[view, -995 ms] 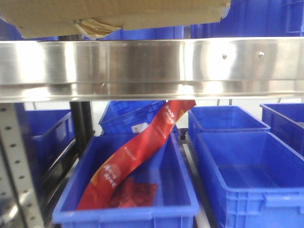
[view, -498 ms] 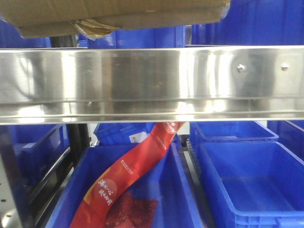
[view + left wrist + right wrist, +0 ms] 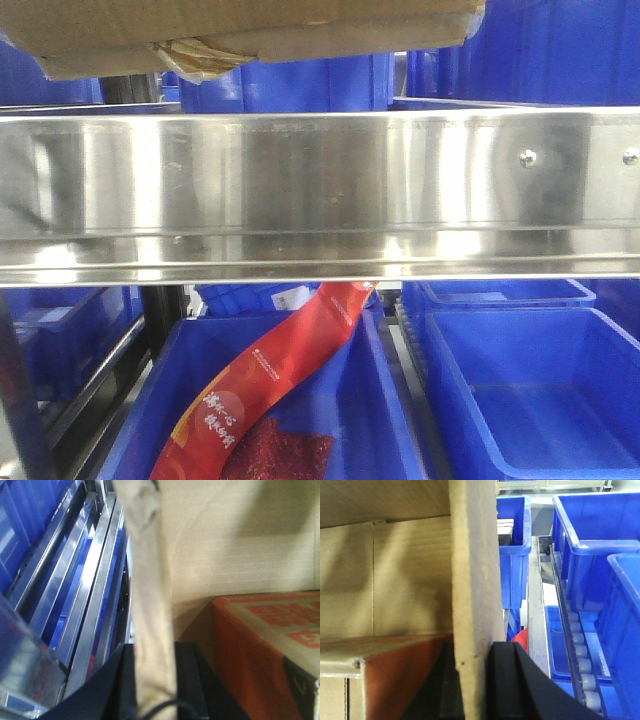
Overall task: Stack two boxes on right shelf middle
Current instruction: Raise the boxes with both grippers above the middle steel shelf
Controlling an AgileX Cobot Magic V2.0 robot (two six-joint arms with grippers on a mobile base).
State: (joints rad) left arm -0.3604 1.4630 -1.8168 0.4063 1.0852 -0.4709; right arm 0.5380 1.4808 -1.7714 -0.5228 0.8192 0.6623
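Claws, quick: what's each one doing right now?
Left claw: shut on box wall.
Right claw: shut on box wall.

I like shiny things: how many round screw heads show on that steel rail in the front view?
2: one screw head and another at the rail's right end. More may lie beyond the frame.

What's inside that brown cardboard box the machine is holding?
Both wrist views look into the open cardboard box: an orange-red printed carton sits in it. The carton's own contents are hidden, and the box walls cover the rest of the interior.
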